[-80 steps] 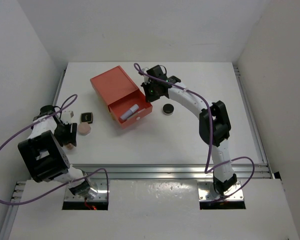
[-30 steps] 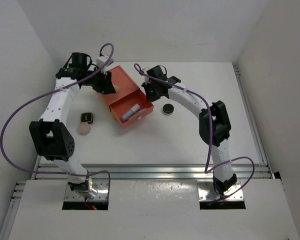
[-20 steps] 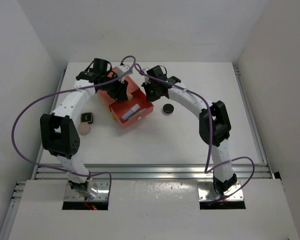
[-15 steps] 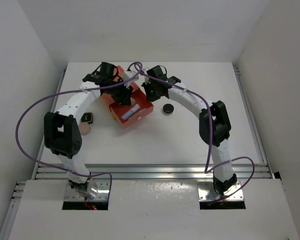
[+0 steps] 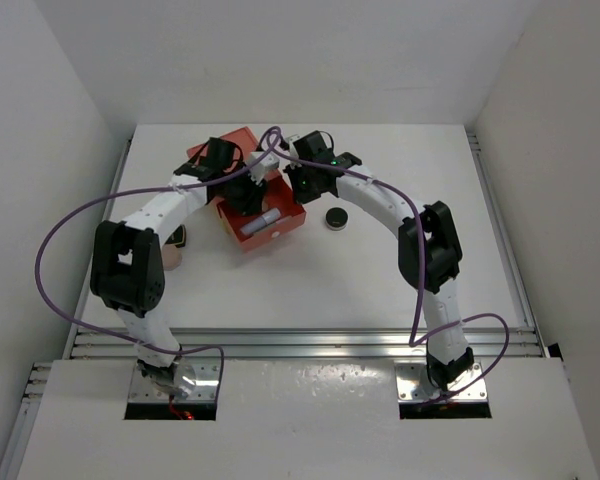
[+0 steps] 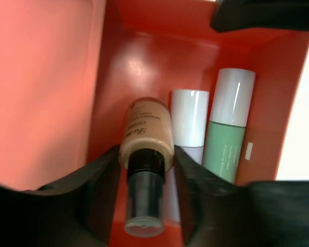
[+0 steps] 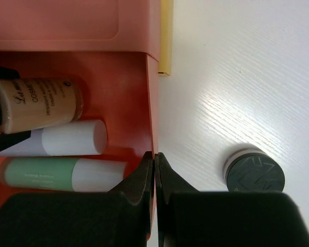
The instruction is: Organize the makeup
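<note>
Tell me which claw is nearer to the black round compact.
Right. The right claw grips the drawer wall facing the compact; the left claw is opening around the beige bottle inside the drawer, farther away.

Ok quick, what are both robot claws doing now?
Left gripper: opening around the beige round bottle with black cap.
Right gripper: shut on the wall of the coral-red drawer.
</note>
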`<state>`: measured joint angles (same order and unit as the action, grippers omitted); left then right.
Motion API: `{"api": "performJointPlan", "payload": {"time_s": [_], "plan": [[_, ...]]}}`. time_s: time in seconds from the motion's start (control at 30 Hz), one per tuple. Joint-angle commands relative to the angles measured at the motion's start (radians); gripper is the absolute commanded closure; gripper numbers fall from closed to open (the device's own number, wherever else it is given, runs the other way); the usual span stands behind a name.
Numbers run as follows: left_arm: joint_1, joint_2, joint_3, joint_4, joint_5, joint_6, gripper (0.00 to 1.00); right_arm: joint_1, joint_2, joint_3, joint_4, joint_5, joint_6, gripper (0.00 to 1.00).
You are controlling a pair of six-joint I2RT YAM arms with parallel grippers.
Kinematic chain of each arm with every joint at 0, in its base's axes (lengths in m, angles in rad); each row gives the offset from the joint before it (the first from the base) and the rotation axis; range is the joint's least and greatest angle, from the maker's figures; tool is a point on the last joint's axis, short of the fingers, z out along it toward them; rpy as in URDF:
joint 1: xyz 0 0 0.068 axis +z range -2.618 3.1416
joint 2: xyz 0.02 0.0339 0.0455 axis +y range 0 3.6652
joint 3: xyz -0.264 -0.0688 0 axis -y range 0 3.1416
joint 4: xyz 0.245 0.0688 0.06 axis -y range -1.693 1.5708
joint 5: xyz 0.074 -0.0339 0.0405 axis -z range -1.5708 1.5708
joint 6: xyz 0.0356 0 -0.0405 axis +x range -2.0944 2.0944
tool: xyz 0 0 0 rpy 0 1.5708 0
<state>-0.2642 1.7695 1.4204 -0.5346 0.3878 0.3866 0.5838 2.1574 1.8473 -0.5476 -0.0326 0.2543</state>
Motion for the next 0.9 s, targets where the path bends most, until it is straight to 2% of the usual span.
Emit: {"api": "performJointPlan", "payload": {"time_s": [0.0, 0.1, 0.17, 0.23, 0.53, 0.8, 0.87], "plan": [[-0.030, 0.010, -0.034, 0.044, -0.038, 0.001, 0.46, -0.006, -0.060, 0.009, 0.034, 0.005, 0.017, 1.00], [-0.030, -0.002, -0.052, 0.044, -0.066, -0.008, 0.37, -0.004, -0.062, 0.013, 0.037, 0.005, 0.014, 1.00], [-0.030, -0.015, -0.052, 0.035, -0.092, -0.020, 0.21, -0.006, -0.059, 0.013, 0.037, 0.005, 0.013, 1.00], [-0.030, -0.025, -0.052, 0.022, -0.101, -0.031, 0.01, -0.006, -0.060, 0.010, 0.034, 0.005, 0.014, 1.00], [-0.030, -0.056, 0.046, -0.080, -0.101, -0.081, 0.01, -0.004, -0.054, 0.012, 0.040, 0.007, 0.013, 1.00], [-0.041, -0.056, 0.155, -0.137, -0.018, -0.137, 0.01, -0.009, -0.053, 0.010, 0.041, 0.007, 0.014, 1.00], [-0.041, -0.056, 0.173, -0.157, -0.009, -0.146, 0.07, -0.006, -0.050, 0.009, 0.043, 0.005, 0.019, 1.00]]}}
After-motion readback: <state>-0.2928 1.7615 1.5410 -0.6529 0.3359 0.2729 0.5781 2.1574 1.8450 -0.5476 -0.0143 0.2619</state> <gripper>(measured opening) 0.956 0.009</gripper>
